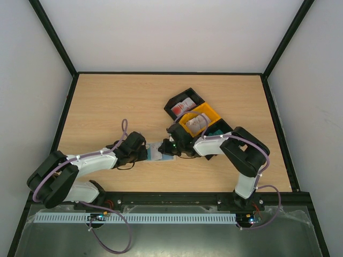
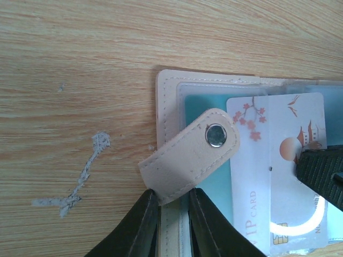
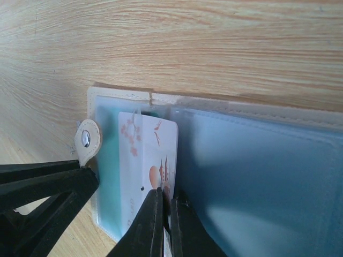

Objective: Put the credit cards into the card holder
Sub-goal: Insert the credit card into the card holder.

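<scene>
The beige card holder (image 1: pixel 159 151) lies open on the table between the two grippers. My left gripper (image 2: pixel 171 214) is shut on the holder's edge (image 2: pixel 170 225) just below its snap strap (image 2: pixel 193 152). My right gripper (image 3: pixel 167 211) is shut on a white card with red print (image 3: pixel 140 160), which lies partly inside a clear pocket over a teal card (image 3: pixel 107 176). The same white card (image 2: pixel 278 176) and teal card (image 2: pixel 214 182) show in the left wrist view. The open holder (image 3: pixel 257 176) fills the right wrist view. More cards lie in the bins (image 1: pixel 188 104).
Black and orange bins (image 1: pixel 208 113) stand in a diagonal row behind my right gripper (image 1: pixel 174 144). My left gripper (image 1: pixel 140 150) lies low over the table. A pale scuff mark (image 2: pixel 80 176) marks the wood left of the holder.
</scene>
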